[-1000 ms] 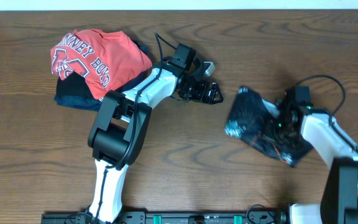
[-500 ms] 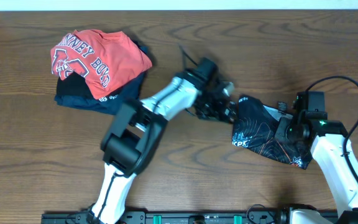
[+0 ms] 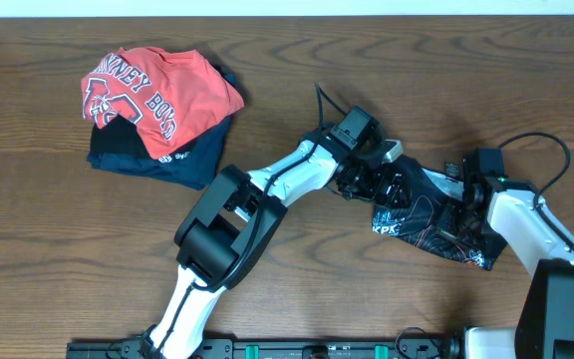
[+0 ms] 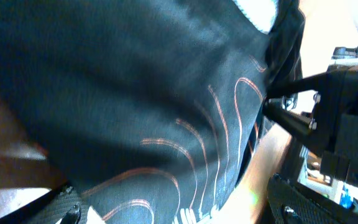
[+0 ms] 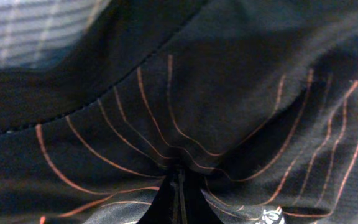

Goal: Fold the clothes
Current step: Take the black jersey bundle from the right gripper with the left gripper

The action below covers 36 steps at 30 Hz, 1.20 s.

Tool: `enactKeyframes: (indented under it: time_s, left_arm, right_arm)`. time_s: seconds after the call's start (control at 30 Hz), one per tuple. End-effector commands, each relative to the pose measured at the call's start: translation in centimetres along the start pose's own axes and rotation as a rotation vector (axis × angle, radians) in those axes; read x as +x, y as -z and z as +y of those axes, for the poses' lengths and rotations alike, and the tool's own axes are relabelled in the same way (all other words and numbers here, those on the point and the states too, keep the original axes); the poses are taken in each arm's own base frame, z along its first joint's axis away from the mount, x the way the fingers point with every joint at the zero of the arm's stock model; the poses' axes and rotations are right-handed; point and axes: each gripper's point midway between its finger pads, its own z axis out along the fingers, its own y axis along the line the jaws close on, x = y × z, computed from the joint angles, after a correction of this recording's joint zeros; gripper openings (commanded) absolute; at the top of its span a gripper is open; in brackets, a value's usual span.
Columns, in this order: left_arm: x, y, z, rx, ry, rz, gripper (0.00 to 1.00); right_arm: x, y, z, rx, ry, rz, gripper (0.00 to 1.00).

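So the right gripper [image 5: 179, 186] is pinched closed on the black jersey [image 3: 429, 217]. In its wrist cam the thin orange contour lines and the creases all run down into one spot at the bottom middle, right where the dark fingertips meet. The cloth is bunched up there, and a little white logo peeks out at the bottom edge.

The left gripper [image 3: 375, 186] looks spread wide. Its own cam shows one finger [image 4: 309, 202] in the lower right corner and the other in the lower left, with jersey fabric filling everything between them. I can't tell from that view whether the pads actually touch the cloth.

From overhead the jersey is a crumpled dark heap on the right side of the wooden table [image 3: 58, 259]. The left gripper is at its upper left edge and the right one sits on its right part. There's white lettering showing along the lower left of the heap.

The overhead also gets what neither wrist cam does: a red T-shirt [image 3: 157, 85] with white lettering lying on top of a navy folded garment [image 3: 152, 162], far left and well apart from the jersey. Going the other way, the left wrist cam catches the right arm's black gripper hardware poking in from the right against the cloth. The right wrist cam is nothing but fabric.
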Motion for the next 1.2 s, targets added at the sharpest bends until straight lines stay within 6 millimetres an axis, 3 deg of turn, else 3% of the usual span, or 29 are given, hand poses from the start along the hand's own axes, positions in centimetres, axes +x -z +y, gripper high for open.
enactKeyframes:
  time_s: [0.0,0.23,0.53,0.73,0.9,1.03,1.17]
  left_arm:
    - [1.1,-1.7,3.8,-0.077,0.048,0.02,0.92]
    - [1.7,-4.0,3.8,-0.067,0.02,0.034,0.91]
    - [1.1,-6.2,1.8,-0.029,-0.024,0.0,0.84]
    - [1.0,-6.2,1.7,-0.027,-0.031,-0.004,0.51]
    - [1.1,-5.9,1.5,-0.002,-0.05,0.006,0.37]
    - [0.7,-4.9,1.9,0.027,-0.051,0.001,0.06]
    - [-0.7,-2.4,2.7,0.043,-0.008,-0.025,0.06]
  right_arm:
    - [1.8,-2.9,-0.6,0.035,-0.027,0.101,0.01]
    - [2.2,-3.8,-0.8,0.054,-0.013,0.135,0.01]
    - [2.2,-3.8,-0.8,0.053,-0.012,0.135,0.01]
    - [2.3,-3.8,-0.8,0.054,-0.012,0.136,0.01]
    - [2.2,-3.7,-0.8,0.052,-0.002,0.135,0.01]
    - [2.0,-2.6,-1.1,0.044,-0.002,0.135,0.01]
    - [0.8,0.1,-0.5,-0.045,0.038,0.095,0.01]
